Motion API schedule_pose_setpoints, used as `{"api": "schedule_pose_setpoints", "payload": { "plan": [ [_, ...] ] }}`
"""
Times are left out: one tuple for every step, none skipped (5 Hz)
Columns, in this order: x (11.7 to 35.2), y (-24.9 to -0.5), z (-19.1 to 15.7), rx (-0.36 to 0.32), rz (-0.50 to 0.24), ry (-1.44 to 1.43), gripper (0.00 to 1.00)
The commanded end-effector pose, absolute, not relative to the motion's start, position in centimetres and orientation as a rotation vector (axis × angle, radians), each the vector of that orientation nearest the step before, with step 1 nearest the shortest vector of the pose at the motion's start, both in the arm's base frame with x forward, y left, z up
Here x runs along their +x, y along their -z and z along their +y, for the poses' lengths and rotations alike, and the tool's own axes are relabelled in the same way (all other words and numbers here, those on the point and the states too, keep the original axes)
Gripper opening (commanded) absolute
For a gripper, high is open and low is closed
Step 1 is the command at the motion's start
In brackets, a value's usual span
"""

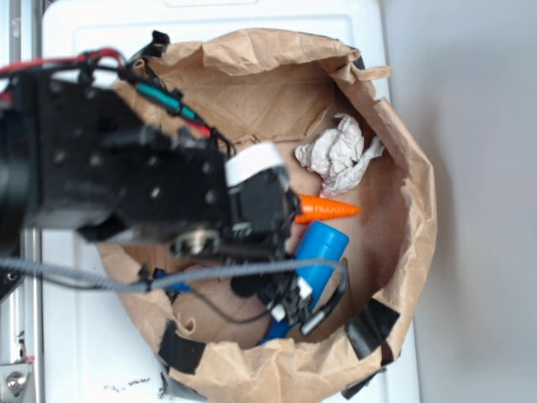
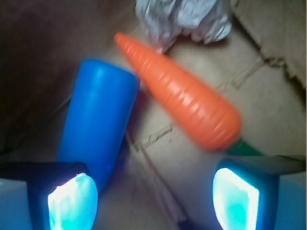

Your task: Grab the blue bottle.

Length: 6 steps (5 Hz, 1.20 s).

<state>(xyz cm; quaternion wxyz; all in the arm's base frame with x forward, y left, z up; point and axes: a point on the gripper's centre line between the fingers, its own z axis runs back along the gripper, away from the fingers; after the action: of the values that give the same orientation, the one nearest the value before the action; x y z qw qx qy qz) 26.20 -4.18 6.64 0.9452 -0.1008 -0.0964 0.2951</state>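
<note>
Blue bottle [image 2: 98, 124] lies on its side on the brown paper lining [image 1: 252, 101] of the bag-like bin, just beside the orange carrot [image 2: 182, 103], with crumpled white paper [image 2: 182, 19] near the carrot's tip. Gripper [image 2: 153, 196] hangs low over the pair, jaws spread wide and holding nothing; the left fingertip [image 2: 72, 199] overlaps the bottle's near end, contact unclear.

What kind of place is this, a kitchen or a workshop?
Likely a robot test bench: a brown paper bag on a white table holds a toy blue bottle, plastic carrot and crumpled paper.
</note>
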Motion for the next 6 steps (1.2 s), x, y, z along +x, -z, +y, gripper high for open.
{"api": "schedule_pose_setpoints", "payload": {
  "plan": [
    [29.3, -7.2, -6.9, -0.194, -0.246, -0.623, 1.00],
    [30.5, -4.9, -7.4, -0.139, -0.270, -0.607, 1.00],
    [32.4, -1.6, -8.1, -0.060, -0.267, -0.601, 1.00],
    [32.6, -2.4, -7.6, -0.077, -0.220, -0.611, 0.00],
    [32.4, -5.0, -6.5, -0.102, -0.190, -0.602, 0.00],
    [31.8, -8.6, -3.7, -0.134, -0.125, -0.603, 0.00]
  ]
}}
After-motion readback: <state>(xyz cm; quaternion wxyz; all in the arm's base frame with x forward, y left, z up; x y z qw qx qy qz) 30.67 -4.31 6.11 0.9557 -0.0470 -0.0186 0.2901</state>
